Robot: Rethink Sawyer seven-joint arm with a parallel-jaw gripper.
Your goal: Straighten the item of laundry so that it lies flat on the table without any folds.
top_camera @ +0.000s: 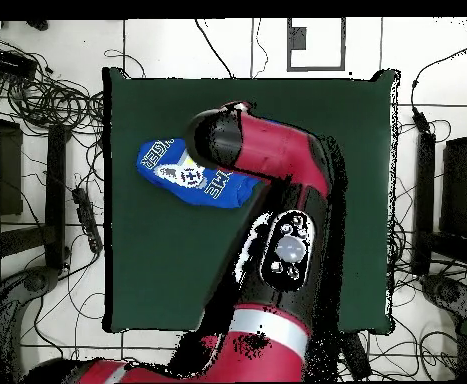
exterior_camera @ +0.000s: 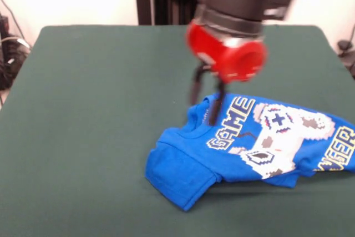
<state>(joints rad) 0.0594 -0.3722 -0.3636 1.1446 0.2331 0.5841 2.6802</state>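
Gripper [exterior_camera: 208, 95] was seen in the front view hanging from a red wrist housing, its two dark fingers [exterior_camera: 197, 84] spread apart, tips pointing down toward the blue T-shirt [exterior_camera: 255, 142]. Whether the tips actually touched the cloth could not be determined, but they did not pinch it; nothing was visibly clamped between them.

In the front view the shirt lay at about 4 o'clock on the green table [exterior_camera: 94, 115], running off the right edge of the picture. It was not flat: the near sleeve lay fairly flat at 7 o'clock of the garment, but the body was creased. The print faced up, with "GAME" readable beside a white-grey pixel controller and part of further yellow-outlined lettering at the right edge.

The overhead view [top_camera: 182, 172] showed what the front view did not: the whole table [top_camera: 157, 270], with the shirt lying at about 10 o'clock of its surface, near the left edge and somewhat farther from the other edges. There the red and black arm [top_camera: 287, 200] crossed over the garment's one end, hiding the gripper completely. Cables lay on the floor around the table.
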